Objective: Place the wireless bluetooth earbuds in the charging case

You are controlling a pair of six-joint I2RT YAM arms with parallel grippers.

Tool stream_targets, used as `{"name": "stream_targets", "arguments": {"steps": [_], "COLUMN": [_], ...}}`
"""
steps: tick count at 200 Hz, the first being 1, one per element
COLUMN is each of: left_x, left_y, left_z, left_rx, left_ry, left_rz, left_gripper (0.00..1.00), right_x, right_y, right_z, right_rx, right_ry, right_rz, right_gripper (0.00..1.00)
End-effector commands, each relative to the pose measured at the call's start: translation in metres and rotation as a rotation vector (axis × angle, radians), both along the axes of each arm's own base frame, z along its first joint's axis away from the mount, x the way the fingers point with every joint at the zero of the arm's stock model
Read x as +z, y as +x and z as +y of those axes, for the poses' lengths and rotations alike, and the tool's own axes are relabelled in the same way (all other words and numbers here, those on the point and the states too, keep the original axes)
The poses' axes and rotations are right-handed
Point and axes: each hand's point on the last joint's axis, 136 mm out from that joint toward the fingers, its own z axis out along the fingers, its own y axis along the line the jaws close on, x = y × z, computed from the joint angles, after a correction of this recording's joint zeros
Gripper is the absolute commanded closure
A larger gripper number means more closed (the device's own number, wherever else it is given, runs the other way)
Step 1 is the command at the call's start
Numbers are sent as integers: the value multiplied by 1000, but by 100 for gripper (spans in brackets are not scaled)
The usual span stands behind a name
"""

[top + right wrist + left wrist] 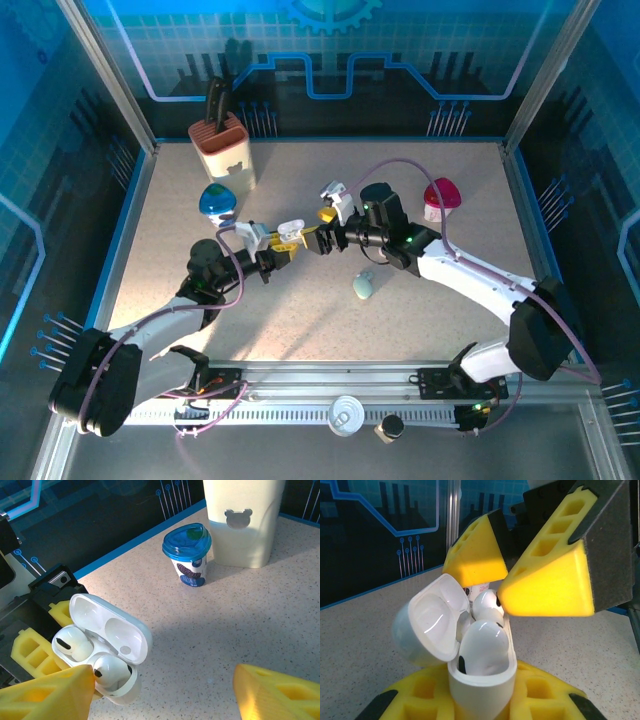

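Top external view first, biggest stuff down. The table [300, 320] has both arms reaching in to meet near its middle. Back left there's a beige holder [222, 150] with a blue cup [217, 200] just in front of it, and a pink cup [441, 195] sits back right. A mint pebble [363, 286] lies on the table by the right arm. All of that is well apart from the action, so nothing is in the way.

The left gripper [280, 252] is basically working as a vise. In the left wrist view its yellow pads [420, 695] are clamped tight on the lower body of the case [480, 687]. That keeps it lifted off the table and upright, with the lid [427, 625] flipped open to one side so the wells face the other arm.

The right gripper [502, 577] comes in from above with its jaws spread wide and nothing between them. One finger tip sits right at the far bud [487, 605]. I can't tell if it touches.

Both buds are in the case. The right wrist view shows one [75, 642] in each well, the other [110, 667] nearest that gripper's finger. They ride a bit high to my eye, so I'd guess a gentle push is next. The risk is tipping the case in the clamp.
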Motion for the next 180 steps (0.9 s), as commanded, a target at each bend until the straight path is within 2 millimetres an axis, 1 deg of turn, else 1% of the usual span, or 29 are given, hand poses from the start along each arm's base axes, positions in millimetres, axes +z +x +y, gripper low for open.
{"name": "stream_targets", "arguments": {"steps": [1, 25, 41, 60, 72, 100, 115, 123, 146, 158, 180], "left_x": [16, 16, 10, 4, 1, 2, 4, 5, 8, 8, 9], "left_y": [0, 1, 0, -2, -2, -3, -4, -4, -3, -2, 3], "left_z": [-2, -3, -3, -4, -3, -3, -4, -4, -4, -2, 1], "left_rx": [-16, -17, -21, -26, -24, -22, -26, -27, -20, -8, 29], "left_ry": [-19, -17, 20, 67, 88, 106, 105, 102, 97, 103, 83], "left_rz": [-80, -106, -143, -204, -235, -278, -289, -295, -314, -322, -292], "left_gripper": [89, 89, 89, 90, 90, 90, 89, 89, 89, 89, 88], "right_x": [23, 33, 42, 45, 42, 25, 14, 11, 4, 2, -1], "right_y": [-4, -6, -7, -4, 2, 16, 22, 24, 19, 15, 1], "right_z": [-4, -6, -4, 0, 2, 6, 8, 10, 14, 11, 3], "right_rx": [-5, -4, -2, -16, -35, -88, -111, -114, -81, -68, -32], "right_ry": [28, 47, 68, 58, 25, -93, -177, -219, -294, -324, -376], "right_rz": [-61, -73, -73, -51, -26, 44, 39, 34, 77, 101, 146], "right_gripper": [27, 26, 27, 27, 28, 28, 28, 28, 27, 27, 27]}}
